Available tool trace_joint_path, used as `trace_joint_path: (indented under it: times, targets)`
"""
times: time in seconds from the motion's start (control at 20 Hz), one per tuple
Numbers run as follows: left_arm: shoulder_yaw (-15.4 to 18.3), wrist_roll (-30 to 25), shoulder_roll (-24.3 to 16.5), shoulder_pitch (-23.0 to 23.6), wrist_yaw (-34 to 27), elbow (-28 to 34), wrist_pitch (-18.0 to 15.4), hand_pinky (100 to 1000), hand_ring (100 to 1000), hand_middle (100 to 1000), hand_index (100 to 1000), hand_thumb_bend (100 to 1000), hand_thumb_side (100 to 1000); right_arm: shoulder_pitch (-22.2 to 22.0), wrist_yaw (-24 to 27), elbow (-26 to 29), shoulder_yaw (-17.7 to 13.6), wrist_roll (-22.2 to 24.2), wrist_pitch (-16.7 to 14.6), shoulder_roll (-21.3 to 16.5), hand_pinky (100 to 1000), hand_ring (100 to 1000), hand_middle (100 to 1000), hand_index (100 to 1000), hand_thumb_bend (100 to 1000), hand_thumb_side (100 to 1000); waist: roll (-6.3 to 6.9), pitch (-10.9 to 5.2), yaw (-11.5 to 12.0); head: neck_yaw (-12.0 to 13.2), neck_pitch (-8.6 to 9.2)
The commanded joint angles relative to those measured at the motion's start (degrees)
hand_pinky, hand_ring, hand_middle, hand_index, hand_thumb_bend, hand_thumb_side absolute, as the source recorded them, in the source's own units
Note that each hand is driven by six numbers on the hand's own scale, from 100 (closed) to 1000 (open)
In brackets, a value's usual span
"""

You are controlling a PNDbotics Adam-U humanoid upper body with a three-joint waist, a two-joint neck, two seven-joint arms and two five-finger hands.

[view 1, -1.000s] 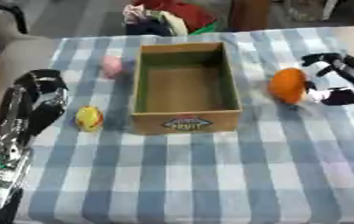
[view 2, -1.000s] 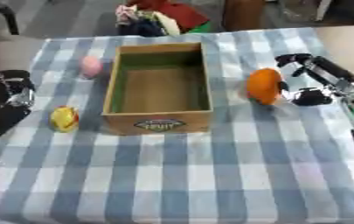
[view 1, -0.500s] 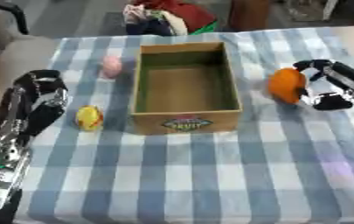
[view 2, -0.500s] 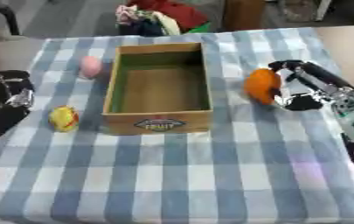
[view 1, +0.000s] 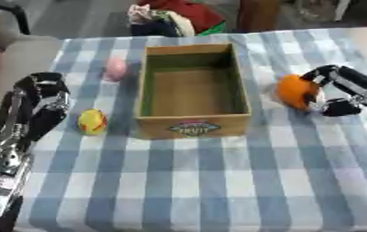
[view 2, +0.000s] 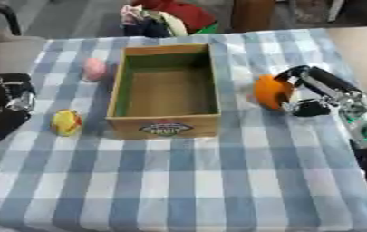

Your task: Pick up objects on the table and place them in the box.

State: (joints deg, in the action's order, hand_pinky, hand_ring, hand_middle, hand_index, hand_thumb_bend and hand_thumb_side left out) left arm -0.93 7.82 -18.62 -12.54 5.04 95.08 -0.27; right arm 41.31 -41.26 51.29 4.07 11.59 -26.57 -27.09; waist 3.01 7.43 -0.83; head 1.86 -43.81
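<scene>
Right robot hand (view 2: 313, 93) curled around the orange fruit (view 2: 270, 92), which sits on the table (view 2: 218, 181) just right of the empty box (view 2: 166, 93). The fruit is round — with fingers mostly on its right side, it could roll out toward the box wall as the hand lifts. Left robot hand (view 1: 42, 97) rests at the table's left edge, fingers curled, holding nothing; a yellow object (view 1: 92, 121) and a pink object (view 1: 116, 68) lie nearby — not yet boxed.
</scene>
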Motion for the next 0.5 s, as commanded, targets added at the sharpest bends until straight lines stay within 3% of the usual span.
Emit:
trace_joint_path:
  times: [0.05, 0.3, 0.5]
  targets:
    - [0.1, -0.2, -0.7, -0.6, 0.0, 0.7, -0.1, 764, 659, 666, 696, 100, 234, 0.9, -1.9, 0.2, -0.4, -3.7, 1.0, -0.4, 618, 780, 275, 435, 100, 122, -0.26, -0.57, 0.1, -0.1, 0.17]
    - [0.1, -0.1, -0.7, -0.6, 0.0, 0.7, -0.1, 765, 659, 666, 696, 100, 234, 1.1, -2.5, 0.1, -0.7, -9.2, 1.9, -0.3, 566, 721, 181, 260, 100, 110, -0.28, -0.57, -0.1, -0.1, 0.20]
    - [0.1, -0.1, -0.7, -0.6, 0.0, 0.7, -0.1, 765, 659, 665, 695, 100, 234, 1.5, -1.7, 0.6, -0.8, -12.6, 2.3, -0.5, 555, 709, 169, 240, 100, 103, -0.29, -0.59, -0.1, -0.1, 0.16]
